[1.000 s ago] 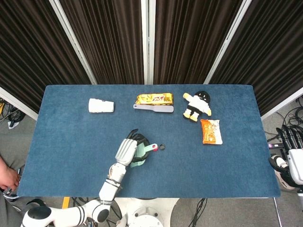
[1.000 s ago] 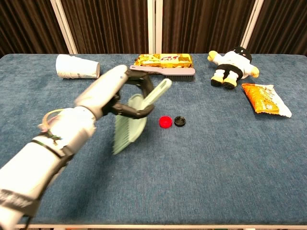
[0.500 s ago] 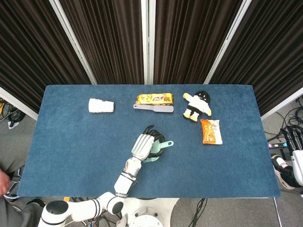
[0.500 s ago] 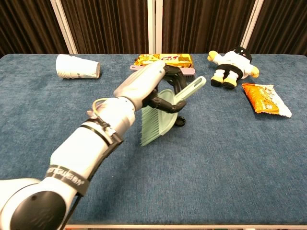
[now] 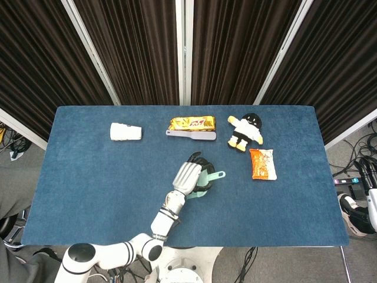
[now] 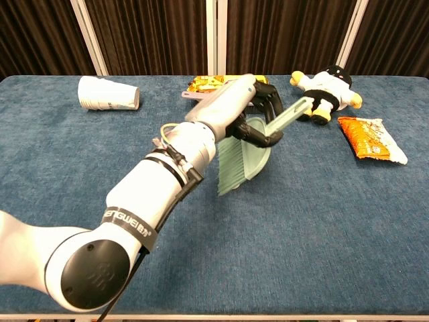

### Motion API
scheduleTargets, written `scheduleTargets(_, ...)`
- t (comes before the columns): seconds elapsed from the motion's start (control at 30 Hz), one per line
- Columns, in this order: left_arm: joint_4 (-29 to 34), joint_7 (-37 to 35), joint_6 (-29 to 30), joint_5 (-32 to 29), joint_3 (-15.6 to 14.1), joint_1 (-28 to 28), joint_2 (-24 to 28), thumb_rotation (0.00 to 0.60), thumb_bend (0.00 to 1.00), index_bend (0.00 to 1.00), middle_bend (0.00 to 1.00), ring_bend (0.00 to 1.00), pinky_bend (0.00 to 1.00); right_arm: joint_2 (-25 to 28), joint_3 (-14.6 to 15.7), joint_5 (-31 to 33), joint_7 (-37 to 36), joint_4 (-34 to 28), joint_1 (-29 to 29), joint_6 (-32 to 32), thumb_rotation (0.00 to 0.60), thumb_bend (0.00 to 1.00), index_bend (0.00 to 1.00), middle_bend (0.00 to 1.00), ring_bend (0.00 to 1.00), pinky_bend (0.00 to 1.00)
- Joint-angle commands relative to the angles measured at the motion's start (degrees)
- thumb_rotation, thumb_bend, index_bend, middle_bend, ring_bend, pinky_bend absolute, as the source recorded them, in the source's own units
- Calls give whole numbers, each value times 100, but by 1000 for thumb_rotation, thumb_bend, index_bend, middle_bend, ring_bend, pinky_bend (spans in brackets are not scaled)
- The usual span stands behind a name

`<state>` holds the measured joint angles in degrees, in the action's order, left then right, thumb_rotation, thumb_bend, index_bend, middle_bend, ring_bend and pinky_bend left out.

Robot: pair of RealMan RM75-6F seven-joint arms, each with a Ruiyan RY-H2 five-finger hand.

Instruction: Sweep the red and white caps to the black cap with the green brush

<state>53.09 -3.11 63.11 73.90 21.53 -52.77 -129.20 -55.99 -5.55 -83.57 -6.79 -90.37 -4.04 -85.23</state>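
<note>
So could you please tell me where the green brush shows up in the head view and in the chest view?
Head view: the green brush sits just below picture centre, held by the left hand, handle pointing right.
Chest view: the brush is at centre, bristles down, gripped by the same hand.
Shared landmark: the plush doll, up and right of the brush in both.

caps hidden behind left hand (image 6: 236,107) and green brush (image 6: 242,158), right hand cut off frame edge

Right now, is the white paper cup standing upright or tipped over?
Tipped over. The white paper cup lies on its side on the table, its length running along the surface in both views.
</note>
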Motion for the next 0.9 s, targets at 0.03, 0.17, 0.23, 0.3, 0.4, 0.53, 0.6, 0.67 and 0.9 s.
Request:
scheduleTargets(0.03,418,-179,99,181,-123,229,578,600,459,526,547,303,120,-2,-4,-22,-14,-1,-5,-5,600,158,0,12,0,0)
scheduleTargets(0.17,1164,-20,-83,354,-399,509,1667,600,464,525,547,303,119,-19,4,-123,-15,-8,-37,-14,600,158,0,12,0,0)
scheduleTargets(0.23,1565,247,-387,359,-618,620,2321,600,467,524,542,303,118,-29,6,-155,-8,-16,-49,-17,600,158,0,13,0,0)
scheduleTargets(0.3,1875,652,-653,261,-771,689,2821,600,467,518,528,303,115,-35,6,-164,8,-31,-61,-3,600,158,0,13,0,0)
scheduleTargets(0.4,2185,1327,-997,15,-972,749,3371,600,467,508,518,303,108,-48,7,-184,104,-64,-76,-3,600,158,0,13,0,0)
scheduleTargets(0.53,2334,1911,-1400,-462,-1163,760,3610,600,466,499,514,303,104,-65,7,-205,198,-140,-93,-2,600,158,0,13,0,0)
scheduleTargets(0.6,2294,2077,-1515,-652,-1224,750,3563,600,466,491,511,303,102,-73,13,-214,233,-165,-97,1,600,158,0,13,0,0)
scheduleTargets(0.67,2206,2251,-1666,-863,-1289,714,3489,600,464,477,503,302,102,-80,20,-227,269,-191,-100,1,600,158,0,13,0,0)
scheduleTargets(0.9,2317,2338,-1537,-1252,-1271,798,3463,600,250,203,259,174,104,-54,28,-201,326,-255,-61,-41,600,159,0,13,0,0)
